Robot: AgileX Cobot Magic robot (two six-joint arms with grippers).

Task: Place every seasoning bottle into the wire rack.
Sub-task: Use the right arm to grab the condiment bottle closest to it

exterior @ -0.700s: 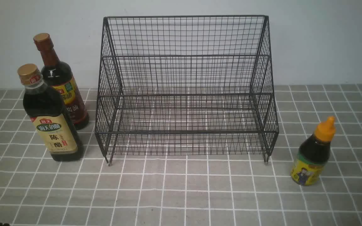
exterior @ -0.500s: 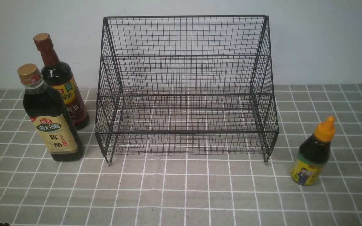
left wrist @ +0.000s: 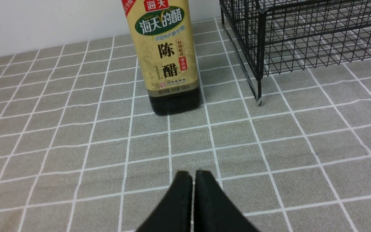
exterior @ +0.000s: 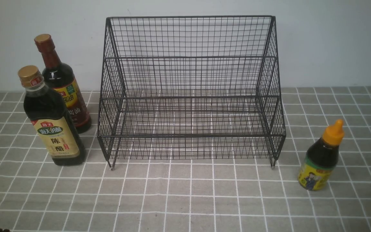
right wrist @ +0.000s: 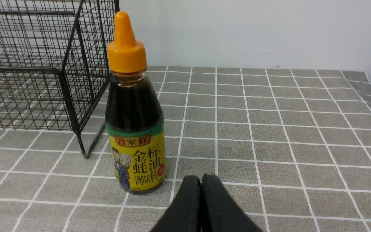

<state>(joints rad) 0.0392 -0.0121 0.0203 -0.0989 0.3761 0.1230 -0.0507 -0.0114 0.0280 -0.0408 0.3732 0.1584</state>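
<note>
1. A large black wire-mesh rack (exterior: 190,136) with stepped tiers is found standing on its small feet at the middle of a grey tablecloth with a white grid (exterior: 188,199).
2. A dark-liquid bottle with a gold cap and beige label (exterior: 54,129) is seen upright on the cloth, just left of the rack's front left foot and outside the rack.
3. A taller slim-necked bottle with a brown cap and yellow-red label (exterior: 63,87) is placed upright close behind it and partly hidden by it.
4. A small squeeze bottle with an orange nozzle cap and yellow-green label (exterior: 320,158) is set upright on the cloth, right of the rack's front right corner and apart from it.
5. The left gripper (left wrist: 193,175) is observed clenched, black fingers pressed together, facing the gold-capped bottle and well apart from it.
6. The right gripper (right wrist: 201,180) is likewise clenched, near the squeeze bottle without touching it.
</note>
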